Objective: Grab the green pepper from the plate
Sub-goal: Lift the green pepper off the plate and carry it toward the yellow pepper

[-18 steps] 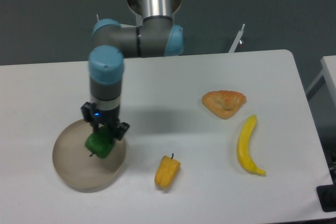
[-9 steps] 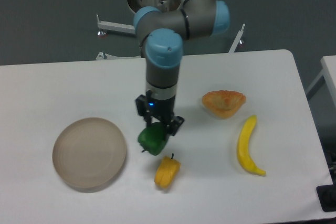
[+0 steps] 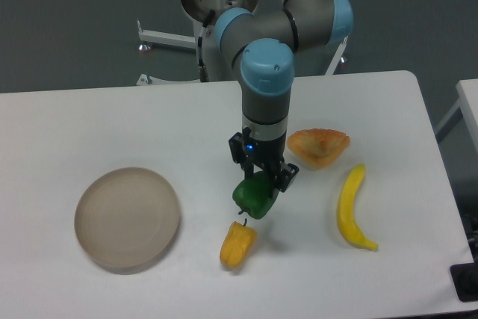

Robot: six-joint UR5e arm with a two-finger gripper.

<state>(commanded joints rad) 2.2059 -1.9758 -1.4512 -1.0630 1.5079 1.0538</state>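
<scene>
Gripping the green pepper, the gripper hung over the table with its two fingers closed on the pepper's upper half, the fruit dangling below them clear of the surface. Nearest the camera, at about seven o'clock from the pepper and just beside it, lay the yellow pepper. The plate sat bare well apart at nine o'clock, so the pepper was already off it. At three o'clock lay the banana, and farther back at about one o'clock the pastry. The pepper looked small, light and stiff, but its glossy skin and rounded, lobed walls seemed likely to be slippery; a hold across the broad shoulders near the stem appeared sounder than one on the tapering end. It hung slightly tilted, which hinted it could swivel between the fingers.
</scene>
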